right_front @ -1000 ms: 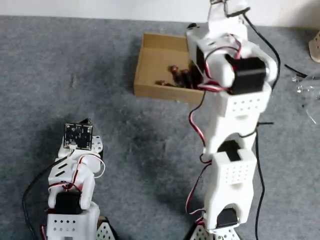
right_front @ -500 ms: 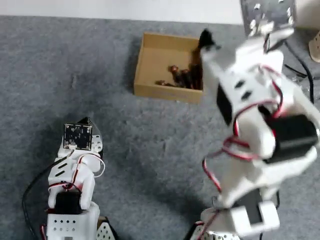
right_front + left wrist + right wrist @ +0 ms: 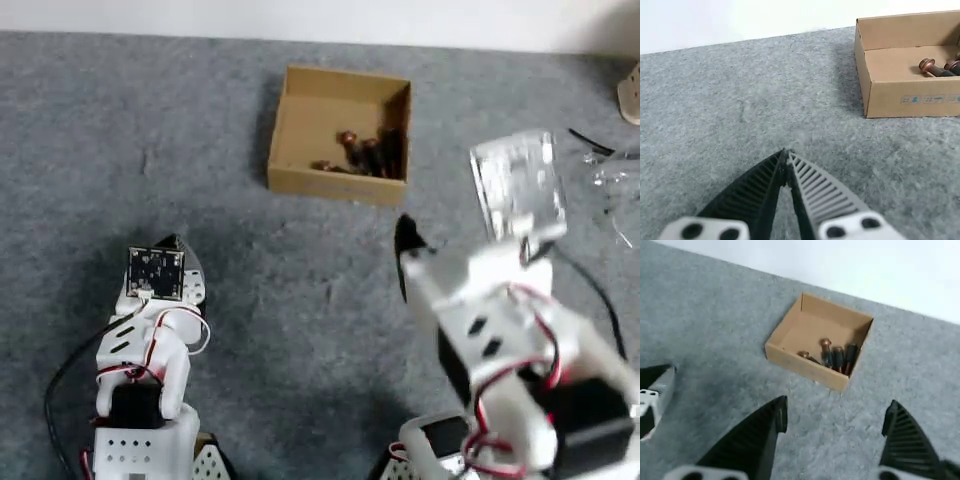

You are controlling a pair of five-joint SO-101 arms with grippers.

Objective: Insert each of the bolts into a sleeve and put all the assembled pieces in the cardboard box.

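Cardboard box (image 3: 305, 120) at the far side of the grey bench (image 3: 300, 290), with several bolts (image 3: 368, 152) in dark sleeves lying inside, toward the right arm's side. Left hand (image 3: 786, 162), low over the bench and well apart from the box, fingers pressed together on nothing. Right hand (image 3: 837, 410), raised above the bench, spread wide and empty.
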